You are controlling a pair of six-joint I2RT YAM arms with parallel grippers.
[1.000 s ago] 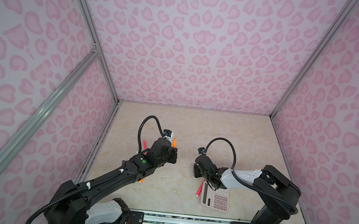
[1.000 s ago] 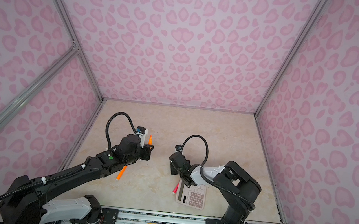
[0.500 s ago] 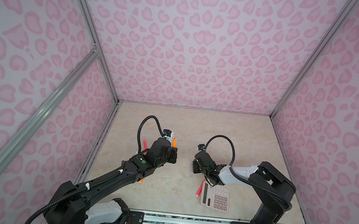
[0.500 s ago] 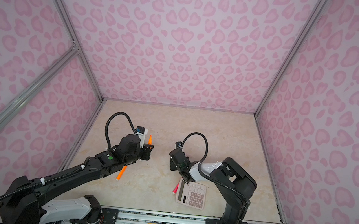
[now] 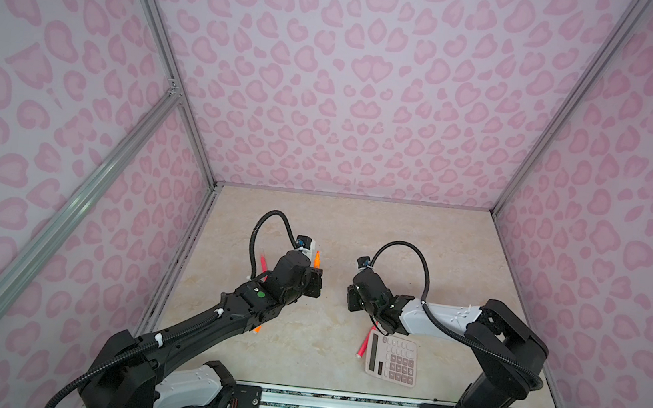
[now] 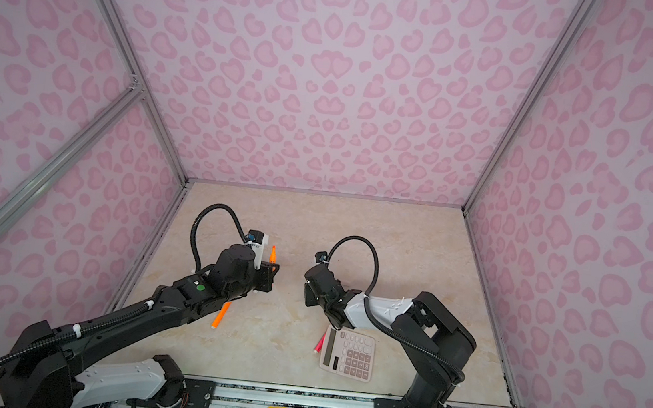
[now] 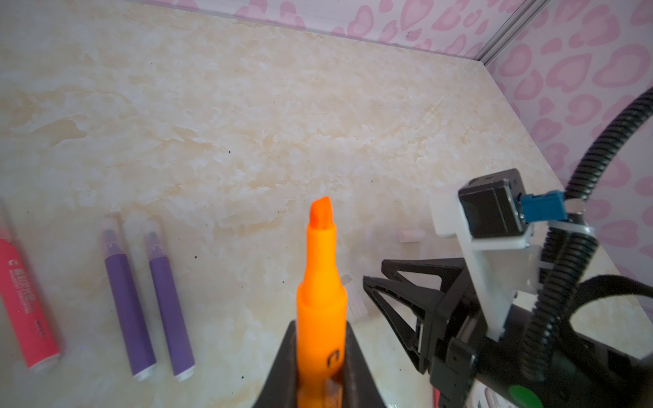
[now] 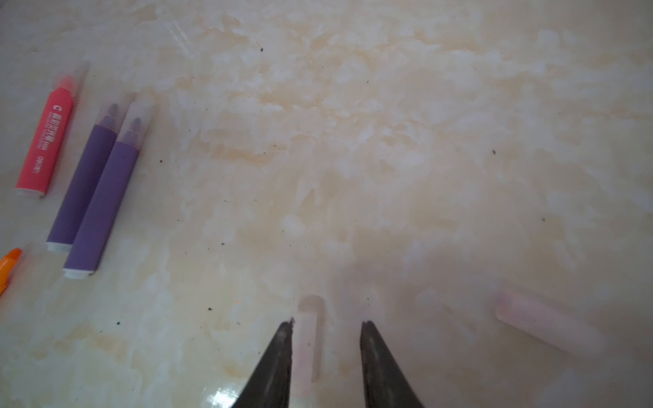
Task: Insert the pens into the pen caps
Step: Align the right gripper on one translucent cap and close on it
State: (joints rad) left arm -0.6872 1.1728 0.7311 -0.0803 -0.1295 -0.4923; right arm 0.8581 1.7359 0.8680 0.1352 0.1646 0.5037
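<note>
Clamping an uncapped orange pen (image 7: 321,282), the left gripper (image 7: 319,341) has its jaws tight; the right gripper (image 8: 327,326) has its jaws narrowly parted, a clear cap (image 8: 308,339) lying between them.

Soft light, faint shadows; edge distortion in both top views; hazy, blurred right wrist view

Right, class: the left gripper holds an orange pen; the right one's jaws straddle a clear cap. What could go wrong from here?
1. The cap lies off-centre in the open right gripper, close to one side; closing might nudge or roll it away.
2. The orange pen in the left gripper has a bare tip; a misaligned push could miss the cap's mouth.
</note>
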